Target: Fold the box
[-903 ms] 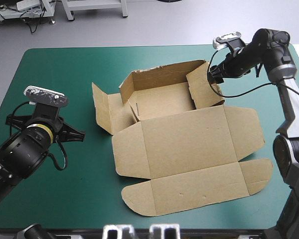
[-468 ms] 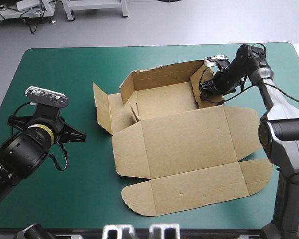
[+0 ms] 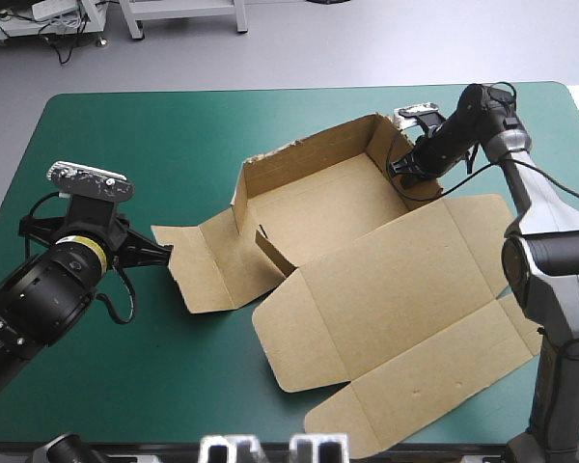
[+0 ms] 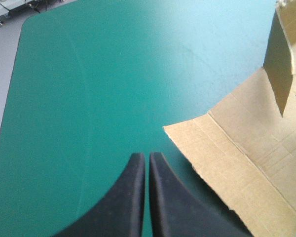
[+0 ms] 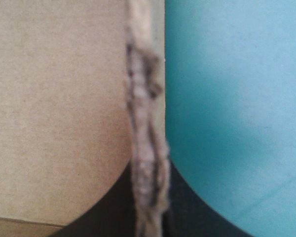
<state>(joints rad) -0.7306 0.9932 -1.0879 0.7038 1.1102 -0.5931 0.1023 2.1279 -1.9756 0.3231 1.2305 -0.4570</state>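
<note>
High view
Table: the teal-green cover (image 3: 164,145) fills the frame, bare across its upper left.
Box (image 3: 396,289): brown board, centre to lower right of the frame, set at a slant. It is partly folded.
Tray part: upper centre, with the far wall and the right wall (image 3: 386,154) standing.
Lid panel: flat, running to the lower right, its end flap near the bottom edge.
Side flap (image 3: 217,270): flat on the cover, left of centre.
Left gripper (image 3: 164,253): left of centre, tip right at the side flap's left edge. Contact cannot be judged here.
Right gripper (image 3: 405,174): upper right, at the tray's right wall.

Left wrist view
Fingers (image 4: 133,197): black, closed together into one pointed arch with only a thin slit between them and nothing held.
Side flap: its corner lies just beside and ahead of the tip, flat on the cover, not between the fingers.
Tray wall: a standing wall farther off, beyond the flap.

Right wrist view
Jaws: clamped nearly closed on the board, with a black finger (image 5: 190,212) on either side of it.
Box edge (image 5: 145,123): the frayed cut edge runs straight ahead from between the fingers.
Board face: to one side of that edge.
Cover: to the other side of it.
</note>
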